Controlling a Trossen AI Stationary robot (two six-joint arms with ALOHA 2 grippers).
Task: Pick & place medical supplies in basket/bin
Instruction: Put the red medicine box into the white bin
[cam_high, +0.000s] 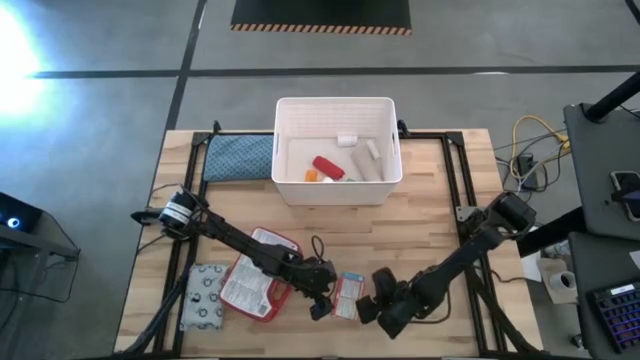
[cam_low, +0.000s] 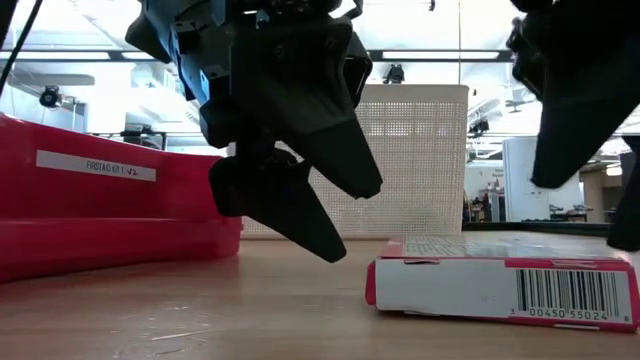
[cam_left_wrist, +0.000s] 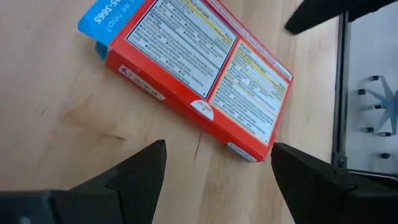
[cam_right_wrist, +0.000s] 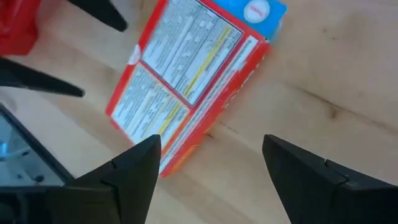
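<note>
The small red and white box (cam_high: 348, 295) lies flat on the table near its near edge, between my two grippers. My left gripper (cam_high: 321, 301) is open just left of it. In the left wrist view (cam_left_wrist: 217, 147) the box (cam_left_wrist: 196, 68) lies ahead of the spread fingers. My right gripper (cam_high: 373, 306) is open just right of it, and its wrist view (cam_right_wrist: 211, 139) shows the box (cam_right_wrist: 186, 74) ahead of its fingers. The red-edged case (cam_high: 258, 280) and the patterned pouch (cam_high: 205, 297) lie to the left. The white bin (cam_high: 338, 190) holds a red cylinder (cam_high: 327, 167) and white tubes (cam_high: 372, 151).
A blue quilted pad (cam_high: 238, 157) lies left of the bin at the far edge. In the low view the red case (cam_low: 100, 210) stands close on the left, the box (cam_low: 500, 285) on the right and the bin wall (cam_low: 420, 150) behind. Bare wood lies between box and bin.
</note>
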